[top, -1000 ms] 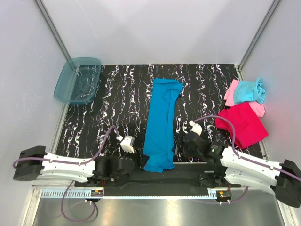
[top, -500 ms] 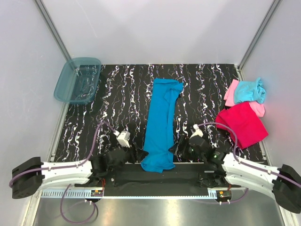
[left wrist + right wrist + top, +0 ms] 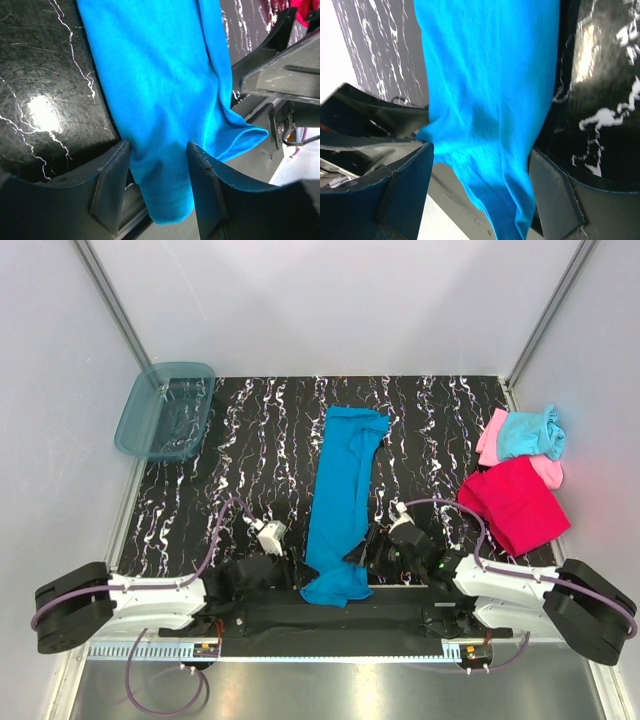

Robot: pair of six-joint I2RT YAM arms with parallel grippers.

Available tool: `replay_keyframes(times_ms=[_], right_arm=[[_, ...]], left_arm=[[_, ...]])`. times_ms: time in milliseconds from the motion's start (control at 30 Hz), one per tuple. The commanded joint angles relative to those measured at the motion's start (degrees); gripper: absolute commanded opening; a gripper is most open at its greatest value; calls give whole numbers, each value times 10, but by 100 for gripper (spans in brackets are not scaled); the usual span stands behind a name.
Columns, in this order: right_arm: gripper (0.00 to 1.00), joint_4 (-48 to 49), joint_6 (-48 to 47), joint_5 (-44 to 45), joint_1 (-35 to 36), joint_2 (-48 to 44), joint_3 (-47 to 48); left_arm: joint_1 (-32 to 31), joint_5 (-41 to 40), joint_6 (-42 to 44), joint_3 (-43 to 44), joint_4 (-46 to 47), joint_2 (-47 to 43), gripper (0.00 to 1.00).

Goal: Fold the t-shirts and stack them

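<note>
My left pincer [image 3: 156, 186] is half open and my right pincer [image 3: 480, 192] is spread wide. Each straddles the near hem of the medium blue tee [image 3: 345, 495], which lies as a long strip down the middle of the desk [image 3: 250, 440].

The left hand is half open and the right hand is spread wide around the near end of the blue t-shirt [image 3: 340, 500]. The left hand [image 3: 300, 575] is on one side and the right hand [image 3: 358, 556] is on the other, so each blocks the other's straight line across. Tight behind them runs the black base rail [image 3: 330, 618]. Out past the left hand's outer side it's open table [image 3: 240, 440] all the way to the teal bin [image 3: 165, 410]. On the right hand's outer side there's a strip of table, then the magenta t-shirt [image 3: 515, 502], with the pink t-shirt [image 3: 490, 440] and aqua t-shirt [image 3: 530, 432] heaped beyond it.
</note>
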Motion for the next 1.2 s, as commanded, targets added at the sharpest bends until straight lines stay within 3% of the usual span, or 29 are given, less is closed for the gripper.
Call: replay_keyframes(times_ms=[0, 200, 433, 667, 900, 1167], right_arm=[[81, -102, -7, -21, -2, -12, -4], [80, -149, -17, -25, -2, -40, 4], [80, -150, -21, -34, -1, -19, 18], [81, -171, -30, -64, -1, -11, 15], [81, -246, -32, -31, -1, -86, 11], [81, -180, -23, -55, -2, -23, 5]], left_arm=[[1, 8, 1, 3, -41, -46, 53], [8, 6, 4, 9, -72, -85, 49], [8, 34, 10, 47, -69, -34, 44], [8, 29, 6, 47, -83, 1, 51], [37, 29, 21, 30, -117, -44, 54], [56, 53, 28, 30, -101, -32, 53]])
